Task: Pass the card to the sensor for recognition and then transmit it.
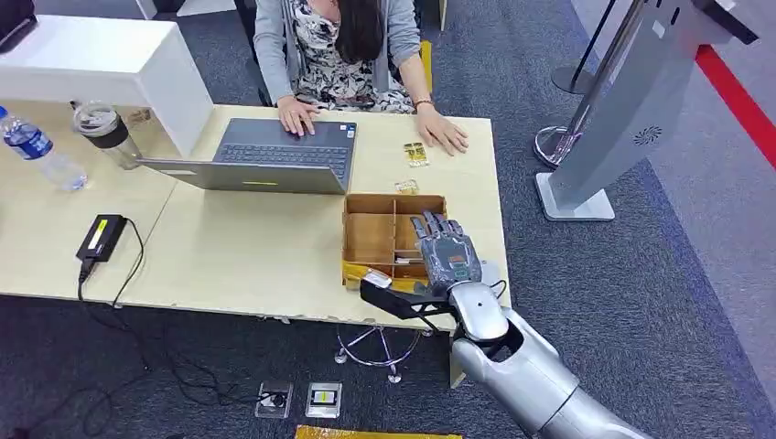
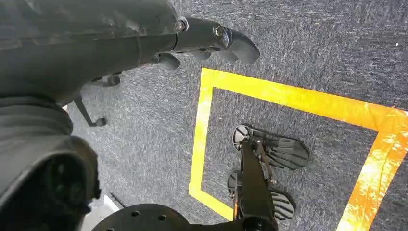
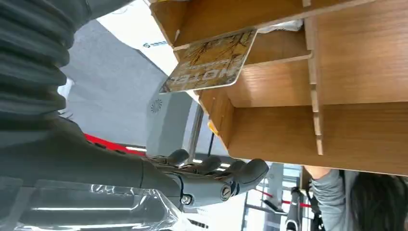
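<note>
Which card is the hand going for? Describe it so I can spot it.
On the table sits a wooden divided tray. The card leans in its near compartment beside the right hand, golden-brown with printed lettering, unlike the cards lying flat near the person.

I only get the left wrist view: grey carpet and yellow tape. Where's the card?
Observer: A card printed HOTEL stands tilted in a compartment of a wooden box on the table.
Operator: Is the robot holding it?
Observer: No. The right hand hovers over the box, fingers stretched out, holding nothing.
Operator: Anyone around?
Observer: A person sits across the table at a laptop.
</note>
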You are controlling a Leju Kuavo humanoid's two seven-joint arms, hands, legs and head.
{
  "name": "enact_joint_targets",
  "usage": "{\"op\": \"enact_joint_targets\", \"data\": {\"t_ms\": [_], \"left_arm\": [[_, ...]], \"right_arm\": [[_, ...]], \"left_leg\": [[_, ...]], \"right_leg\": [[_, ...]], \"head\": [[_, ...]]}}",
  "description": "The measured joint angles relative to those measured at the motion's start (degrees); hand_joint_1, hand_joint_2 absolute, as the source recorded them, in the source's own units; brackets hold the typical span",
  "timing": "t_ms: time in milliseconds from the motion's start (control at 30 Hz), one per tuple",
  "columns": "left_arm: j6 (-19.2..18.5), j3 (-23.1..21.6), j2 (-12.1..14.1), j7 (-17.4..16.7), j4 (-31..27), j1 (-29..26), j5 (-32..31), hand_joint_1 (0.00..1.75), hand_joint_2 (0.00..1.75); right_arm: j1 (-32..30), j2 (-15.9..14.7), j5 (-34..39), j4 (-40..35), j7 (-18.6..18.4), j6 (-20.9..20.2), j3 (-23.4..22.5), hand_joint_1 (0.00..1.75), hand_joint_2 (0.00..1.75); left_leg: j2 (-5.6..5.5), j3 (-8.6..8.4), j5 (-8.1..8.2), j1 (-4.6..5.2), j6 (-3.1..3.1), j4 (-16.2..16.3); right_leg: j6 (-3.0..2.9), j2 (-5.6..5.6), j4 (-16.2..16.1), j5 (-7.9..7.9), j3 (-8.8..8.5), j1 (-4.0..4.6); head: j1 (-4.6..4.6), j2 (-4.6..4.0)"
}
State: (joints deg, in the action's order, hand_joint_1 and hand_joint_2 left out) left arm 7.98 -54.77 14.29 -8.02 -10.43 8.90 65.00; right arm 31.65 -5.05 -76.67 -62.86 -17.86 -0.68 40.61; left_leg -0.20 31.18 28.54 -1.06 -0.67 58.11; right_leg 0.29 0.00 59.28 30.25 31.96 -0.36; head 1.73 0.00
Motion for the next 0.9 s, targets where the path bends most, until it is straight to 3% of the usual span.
{"op": "enact_joint_targets", "data": {"t_ms": [900], "left_arm": [[-0.8, 0.0, 0.0, 0.0, 0.0, 0.0, -0.7, 0.00, 0.00]], "right_arm": [[-0.5, 0.0, 0.1, 0.8, 0.4, -0.9, -1.4, 0.00, 1.75]], "left_leg": [[0.00, 0.00, 0.00, 0.00, 0.00, 0.0]], "right_leg": [[0.00, 0.00, 0.0, 0.00, -0.01, 0.00]], "head": [[0.02, 0.00]]}}
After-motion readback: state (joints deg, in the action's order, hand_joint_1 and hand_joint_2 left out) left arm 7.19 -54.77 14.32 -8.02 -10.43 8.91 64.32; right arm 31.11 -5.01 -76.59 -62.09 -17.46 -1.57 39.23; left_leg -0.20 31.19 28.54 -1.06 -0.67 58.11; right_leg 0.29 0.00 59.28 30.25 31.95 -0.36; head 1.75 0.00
